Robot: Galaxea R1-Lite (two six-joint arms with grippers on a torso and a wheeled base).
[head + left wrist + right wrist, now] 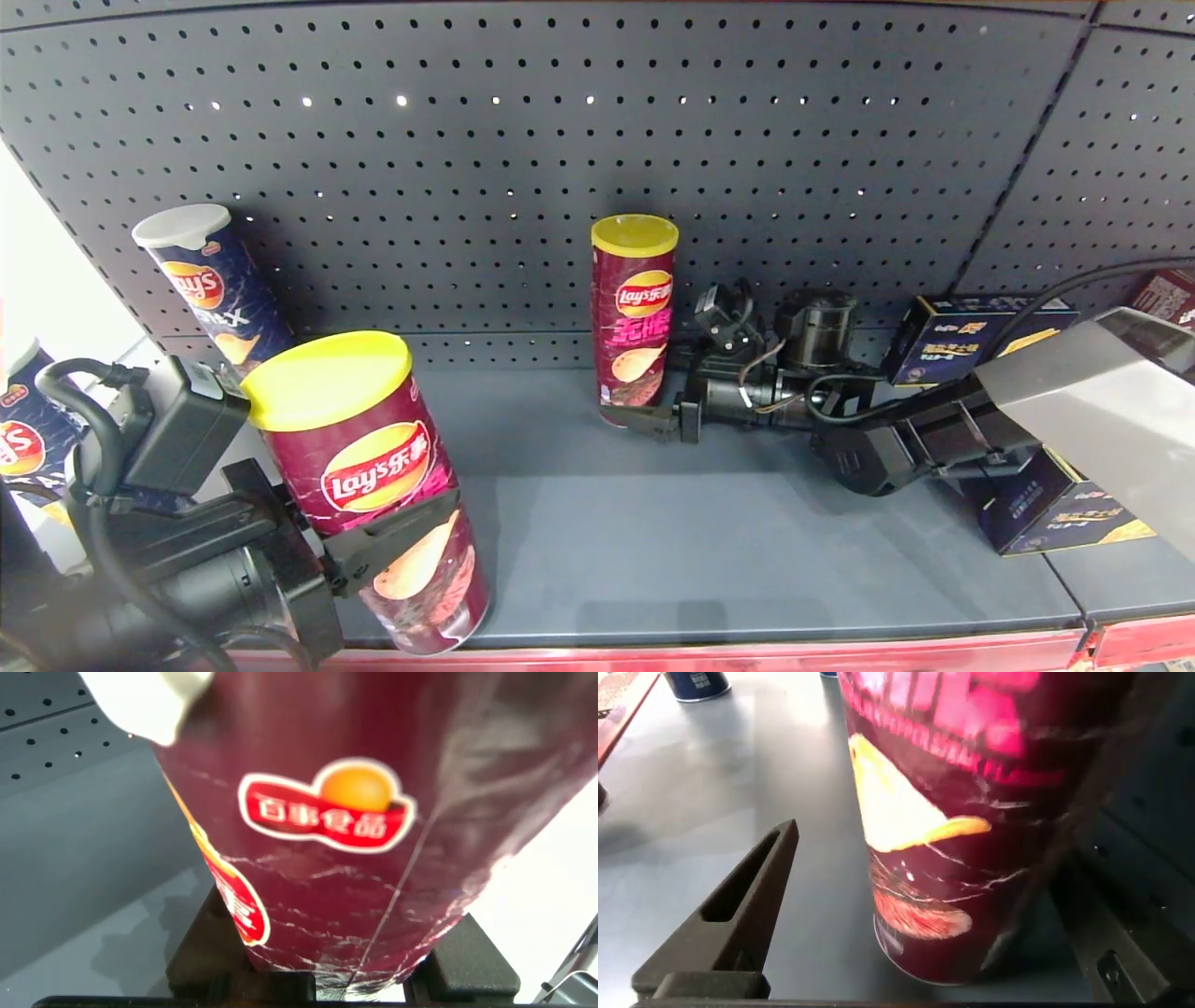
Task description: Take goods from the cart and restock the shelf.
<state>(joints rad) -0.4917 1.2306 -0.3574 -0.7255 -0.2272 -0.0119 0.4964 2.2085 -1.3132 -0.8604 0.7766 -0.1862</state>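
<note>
Left gripper [373, 527] pinches a red chip can [359, 439] at the front edge of the shelf [653, 551]; a blue can [210, 280] stands close behind. Right gripper [637, 415] is spread around a second red can [635, 308] by the back wall [560, 140], with boxes [980, 341] beside its arm. Bare shelf lies between both cans.

Left wrist view: the red chip can [355, 859] sits tight.

Right wrist view: one finger [738, 915] stands apart from the second red can [952, 859].

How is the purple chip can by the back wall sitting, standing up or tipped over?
Standing up. The chip can rests on its base on the shelf, with its yellow lid on top.
</note>
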